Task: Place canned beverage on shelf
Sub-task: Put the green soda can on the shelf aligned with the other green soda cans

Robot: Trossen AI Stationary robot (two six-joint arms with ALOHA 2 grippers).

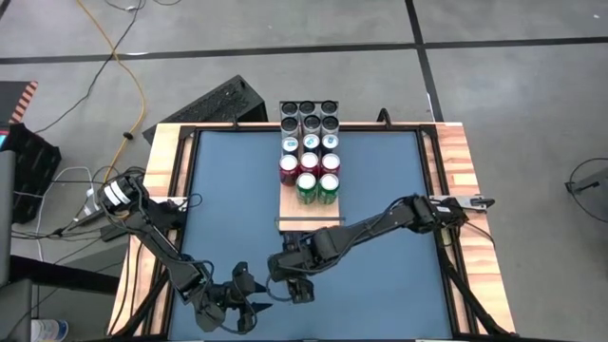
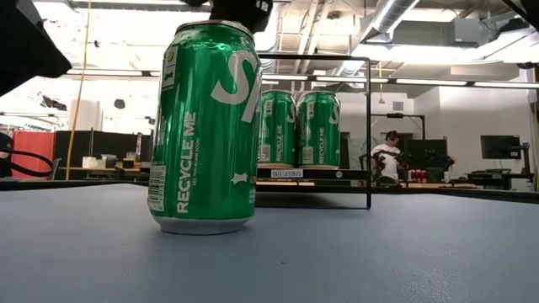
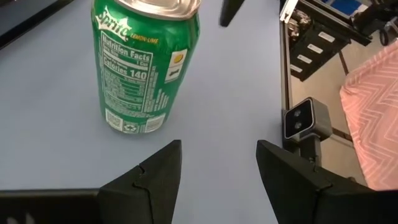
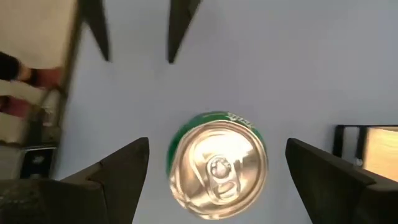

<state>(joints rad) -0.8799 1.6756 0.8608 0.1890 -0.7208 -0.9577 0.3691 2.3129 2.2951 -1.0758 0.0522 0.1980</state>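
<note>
A green Sprite can [image 2: 205,126] stands upright on its base on the blue table, near the front. It also shows in the left wrist view [image 3: 146,68] and from above in the right wrist view [image 4: 217,165]. My right gripper [image 4: 217,177] hangs open over it, pointing down, one finger on each side of the can's top and apart from it; in the high view [image 1: 296,283] it hides the can. My left gripper [image 3: 217,168] is open and empty, raised above the table just left of the can [image 1: 253,304]. The pale wood shelf [image 1: 309,211] lies beyond, holding several cans.
Two green cans [image 2: 299,126] stand at the shelf's near end, with red, white and black-topped cans [image 1: 309,133] behind them. A black wire rail [image 2: 369,126] rises at the shelf's near end. Wooden strips [image 1: 171,161] edge the table. Bare blue table [image 1: 389,180] lies to the right.
</note>
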